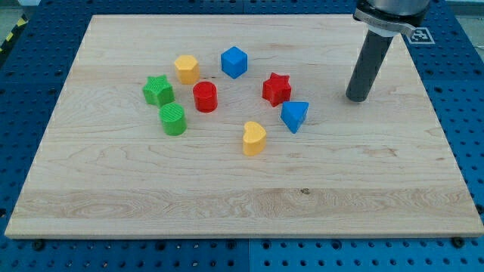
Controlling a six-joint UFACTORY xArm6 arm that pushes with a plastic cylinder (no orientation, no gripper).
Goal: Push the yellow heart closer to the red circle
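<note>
Pale wood fills most of the frame: the table (pixel 242 219) is a light plank board lying on a blue perforated base (pixel 30 45). My tip (pixel 358 98) touches down in the upper right of the frame, well apart from every block; the nearest ones are the red star (pixel 277 89) and the blue triangular block (pixel 294 116), both off to its left. No pincer shows on this arm, only the dark rod, so I can report no open or closed state.

Eight blocks sit in a loose ring left of centre. The yellow heart (pixel 254 138) lies at the bottom of the ring, just below and left of the blue triangular block. The red circle (pixel 205 97) stands up and to the left of the heart, with bare wood between them. Just beside the red circle, toward the upper left, is the yellow hexagon (pixel 187 69); the blue cube (pixel 234 62) sits at the top of the ring. On the ring's left side the green star (pixel 158 91) stands above the green round block (pixel 173 119), which is near the red circle's lower left.
</note>
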